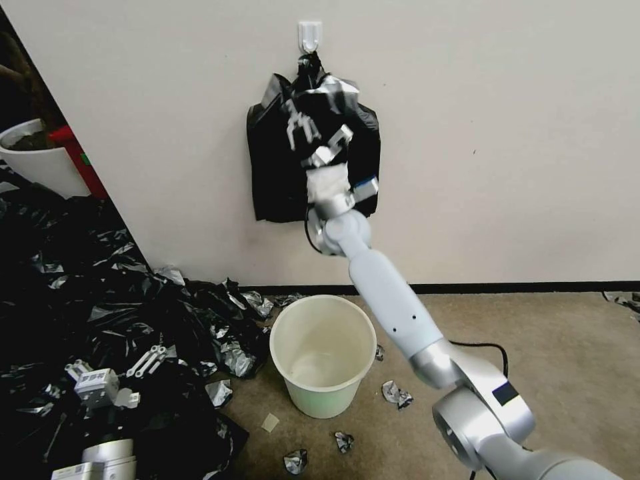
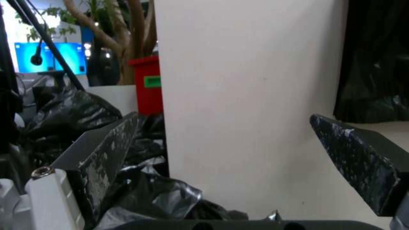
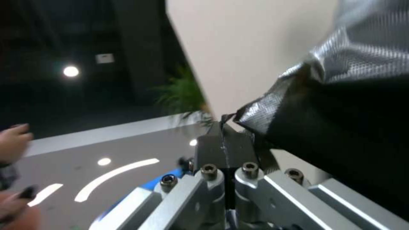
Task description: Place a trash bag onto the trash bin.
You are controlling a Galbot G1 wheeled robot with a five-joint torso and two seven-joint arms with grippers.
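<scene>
The trash bag (image 1: 328, 88), a thin wrinkled black sheet with a silvery sheen, hangs at the front of a black bag stack (image 1: 273, 167) on a wall hook (image 1: 310, 33). My right gripper (image 1: 300, 110) reaches up against it, shut, with an edge of the film pinched at its tips. In the right wrist view the shut fingers (image 3: 221, 143) hold that edge, and the trash bag (image 3: 341, 64) bulges beside them. The trash bin (image 1: 320, 400), a cream bucket, stands upright on the floor below. My left gripper (image 1: 152, 359) rests low over black plastic, its fingers (image 2: 106, 150) spread open.
A large heap of black plastic film (image 1: 100, 300) covers the floor left of the bin. Crumpled scraps (image 1: 397, 393) lie around the bin. A white pot (image 1: 33, 160) and a red box (image 1: 77, 157) stand behind the wall's left edge. Bare carpet lies to the right.
</scene>
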